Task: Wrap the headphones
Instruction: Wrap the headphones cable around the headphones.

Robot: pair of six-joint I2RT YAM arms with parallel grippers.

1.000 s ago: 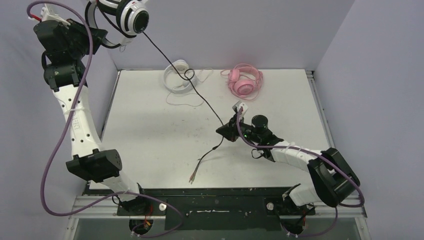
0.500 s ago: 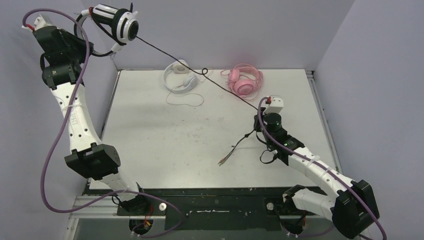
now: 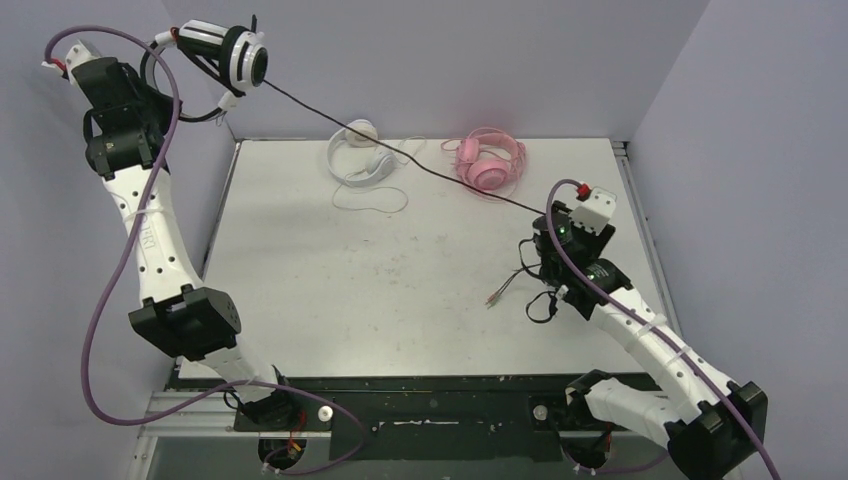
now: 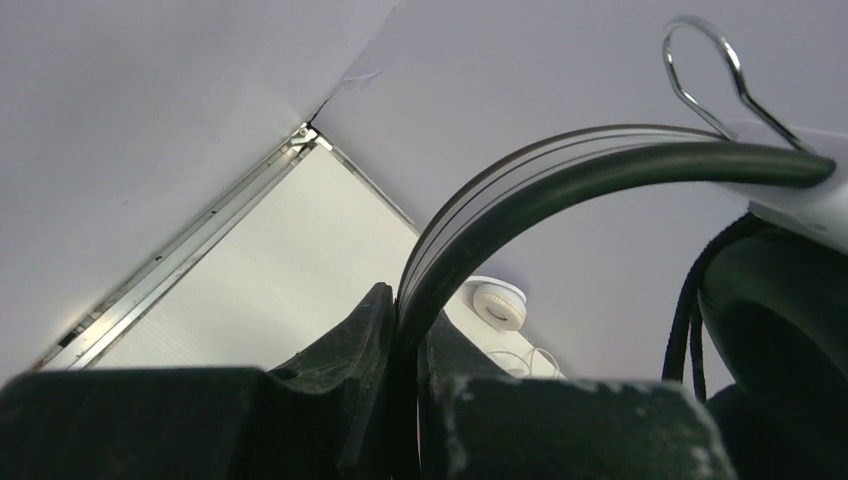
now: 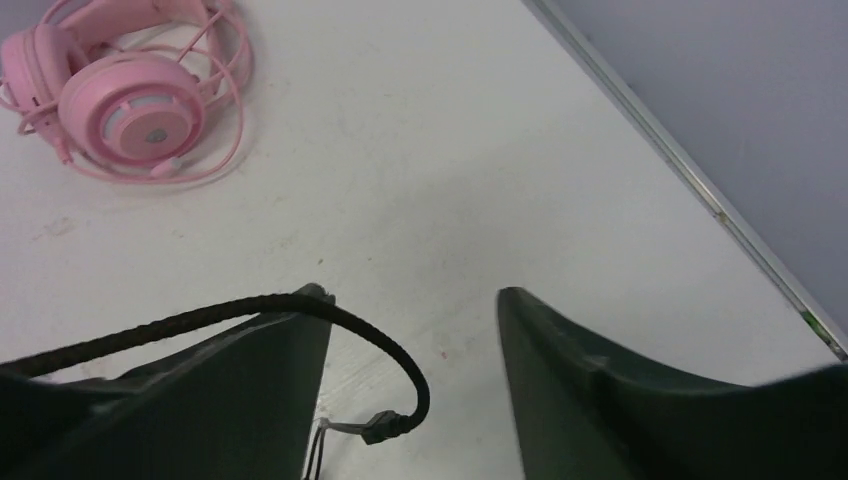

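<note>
Where the left arm reaches high over the far-left corner, the left gripper [image 3: 172, 88] is clamped on the headband [image 4: 520, 190] of the black-and-white headset [image 3: 232, 52]. The headset is held in the air, well above the table [image 3: 300, 280], with its cups just right of the wrist.

- Left wrist view, not readable from above: both fingers are pinched tight on the band, with no gap.
- A thin black cable [image 3: 400, 150] leaves the cup and runs taut, down and to the right. In the top view it crosses the far part of the white headset [image 3: 358, 152] and skirts the near side of the pink headset [image 3: 490, 160]. Both lie at the far edge, apart from each other.
- The cable ends at the right gripper [image 3: 542, 245], near the table's right edge. Its loose tail [image 3: 500, 292], with bare wire ends, hangs in the air just left of the gripper.
- Right wrist view only: the fingers are spread. The cable is draped over one finger [image 5: 250, 400] and curls into the gap, unpinched.

Against half a second earlier, the right gripper sits farther right and farther back, and the tail has been carried right with it. The left gripper and its headset have barely shifted.
</note>
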